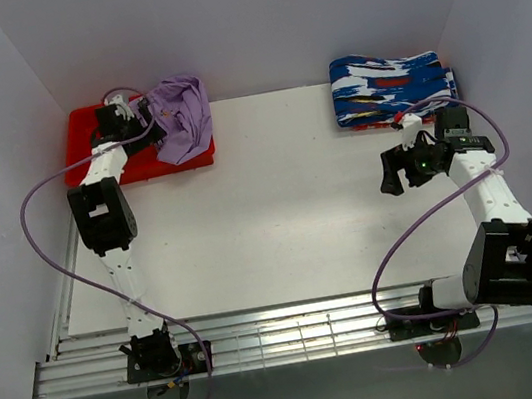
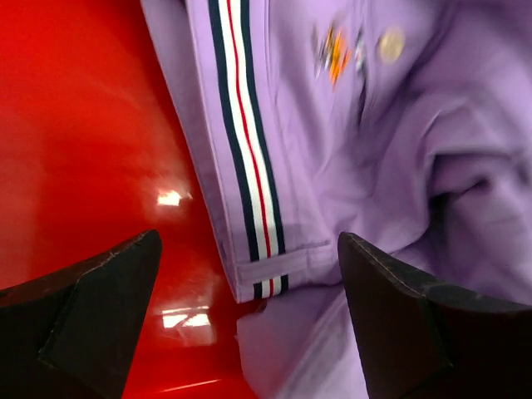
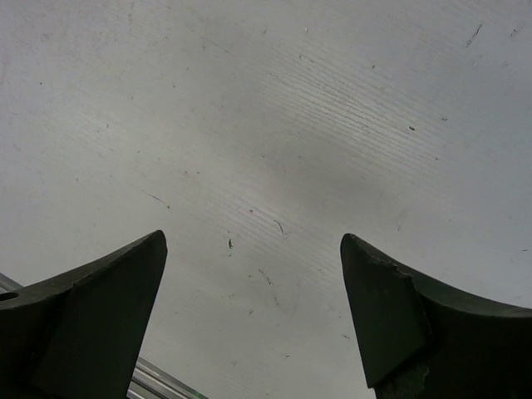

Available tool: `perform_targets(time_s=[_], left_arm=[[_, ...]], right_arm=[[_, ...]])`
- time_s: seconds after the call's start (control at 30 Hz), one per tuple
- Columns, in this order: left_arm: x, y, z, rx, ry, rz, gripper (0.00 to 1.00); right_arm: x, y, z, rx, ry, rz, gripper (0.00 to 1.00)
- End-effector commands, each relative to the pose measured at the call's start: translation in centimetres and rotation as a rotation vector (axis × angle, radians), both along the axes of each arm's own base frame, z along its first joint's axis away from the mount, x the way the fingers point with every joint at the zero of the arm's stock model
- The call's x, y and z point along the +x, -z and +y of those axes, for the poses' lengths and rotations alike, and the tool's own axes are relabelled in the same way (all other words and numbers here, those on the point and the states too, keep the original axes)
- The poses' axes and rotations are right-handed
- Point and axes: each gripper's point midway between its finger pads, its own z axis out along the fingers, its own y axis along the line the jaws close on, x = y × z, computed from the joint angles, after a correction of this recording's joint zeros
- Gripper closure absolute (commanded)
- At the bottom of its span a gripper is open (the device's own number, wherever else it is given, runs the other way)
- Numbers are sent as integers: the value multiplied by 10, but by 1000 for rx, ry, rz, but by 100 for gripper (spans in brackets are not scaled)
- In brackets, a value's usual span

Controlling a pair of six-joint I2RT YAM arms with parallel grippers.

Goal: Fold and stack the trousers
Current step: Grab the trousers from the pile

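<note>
**Left tool lines up on the lilac heap**

The trousers (image 1: 180, 117) lie crumpled in the red tray (image 1: 89, 169) at the far left corner of the worktop (image 1: 269, 219), nowhere near folded. This looks like the opening pick. The left tool (image 2: 249, 320) hovers right over them, jaws spread wide and holding nothing. The wrist view shows a hem edge with striped trim (image 2: 248, 166) between the fingers, red tray floor to one side.

The right tool (image 3: 253, 320) is released too, hanging over bare worktop near the stack of patterned garments (image 1: 390, 87).

Next call, by my read: drop, pinch that hem cleanly through the cloth only, then draw the trousers out onto the open worktop for spreading.
</note>
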Motion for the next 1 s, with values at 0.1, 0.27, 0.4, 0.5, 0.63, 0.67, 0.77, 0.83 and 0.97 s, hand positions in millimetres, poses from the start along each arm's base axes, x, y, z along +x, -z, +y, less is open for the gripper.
perform_targets(time_s=[0.1,0.27,0.4,0.5,0.63,0.67,0.77,0.83,0.97], left_arm=[[7,-4,-33,-156,158,-135,2],[17,5,-55,-299,234,-159,2],[20,-2,-72,-453,298,-169,7],[15,-19,-82,-513,356,-207,28],[13,-63,-84,-507,406,-286,60],[14,-81,-82,-500,421,-319,65],[9,-143,-80,-493,481,-414,89],[1,-183,-81,-476,525,-476,99],[-20,-262,-92,-480,608,-588,100]], right_arm=[[11,-16,0,-18,-2,-47,10],[14,-22,2,-12,-3,-51,10],[16,-26,1,-19,2,-55,10],[16,-30,1,-23,-1,-57,10],[15,-34,2,-19,-5,-71,10],[15,-35,3,-16,-6,-74,10],[15,-40,6,3,-6,-83,10],[15,-46,9,22,-6,-95,10],[17,-57,10,26,-6,-134,10]])
